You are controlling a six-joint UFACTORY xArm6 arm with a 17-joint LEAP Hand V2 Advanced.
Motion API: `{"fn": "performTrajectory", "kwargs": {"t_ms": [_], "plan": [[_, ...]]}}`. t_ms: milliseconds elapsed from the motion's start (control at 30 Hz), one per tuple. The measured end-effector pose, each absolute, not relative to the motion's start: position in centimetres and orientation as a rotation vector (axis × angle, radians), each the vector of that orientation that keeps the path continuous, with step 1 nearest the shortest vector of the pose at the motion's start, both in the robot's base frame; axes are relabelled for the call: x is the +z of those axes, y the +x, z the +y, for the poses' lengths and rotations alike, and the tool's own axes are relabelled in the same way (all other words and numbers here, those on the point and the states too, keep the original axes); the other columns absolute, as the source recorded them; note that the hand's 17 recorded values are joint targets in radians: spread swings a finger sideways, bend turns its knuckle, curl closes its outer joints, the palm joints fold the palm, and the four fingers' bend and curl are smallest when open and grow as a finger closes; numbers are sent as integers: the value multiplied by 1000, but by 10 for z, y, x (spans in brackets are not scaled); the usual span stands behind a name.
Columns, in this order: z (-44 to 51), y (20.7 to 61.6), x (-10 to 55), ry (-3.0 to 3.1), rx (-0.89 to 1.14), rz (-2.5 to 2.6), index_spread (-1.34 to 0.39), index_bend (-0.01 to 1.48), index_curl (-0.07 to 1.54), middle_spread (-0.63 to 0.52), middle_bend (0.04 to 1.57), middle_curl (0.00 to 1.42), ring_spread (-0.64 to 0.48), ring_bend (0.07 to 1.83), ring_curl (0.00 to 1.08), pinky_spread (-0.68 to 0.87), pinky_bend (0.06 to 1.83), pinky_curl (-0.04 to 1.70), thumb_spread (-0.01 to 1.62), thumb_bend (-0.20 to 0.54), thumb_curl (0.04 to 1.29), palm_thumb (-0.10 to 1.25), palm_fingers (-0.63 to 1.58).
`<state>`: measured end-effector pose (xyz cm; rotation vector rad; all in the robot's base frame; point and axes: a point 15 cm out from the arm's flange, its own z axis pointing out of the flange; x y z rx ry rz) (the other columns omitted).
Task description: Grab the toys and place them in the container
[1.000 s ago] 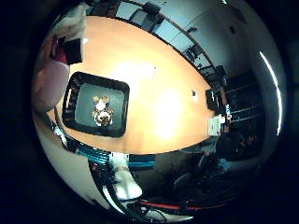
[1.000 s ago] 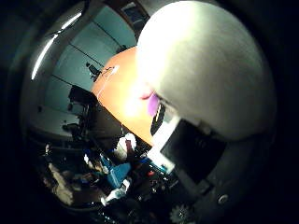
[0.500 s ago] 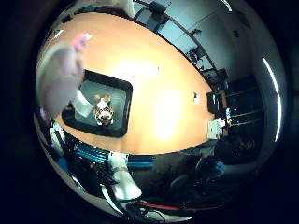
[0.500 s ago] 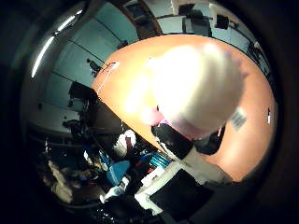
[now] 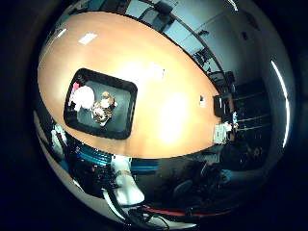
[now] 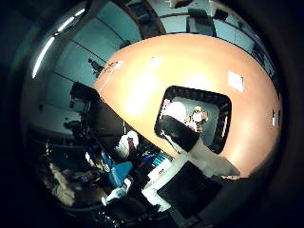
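A black container sits on the orange table, far below my palm. Inside it lie a white plush toy with a pink spot and a small brown and white toy, side by side. My right hand hangs high above the container, holding nothing. One black-tipped finger reaches straight out across the thumb side view and covers part of the container's near rim.
White paper slips lie on the table away from the container. Small devices stand at the table's far end. Office chairs line the far side, and clutter lies on the floor beyond the table's near edge.
The white plush toy that filled the view close to my palm has left the hand and now lies in the container beside the small toy.
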<state>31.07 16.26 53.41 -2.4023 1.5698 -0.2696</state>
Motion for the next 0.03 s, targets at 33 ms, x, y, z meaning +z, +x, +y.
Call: {"fn": "performTrajectory", "kwargs": {"t_ms": [33], "plan": [[166, 308, 535, -2406, -266, 1557, -461, 182, 350, -58, 214, 350, 149, 448, 224, 542, 460, 395, 1120, -18, 293, 624, 313]]}}
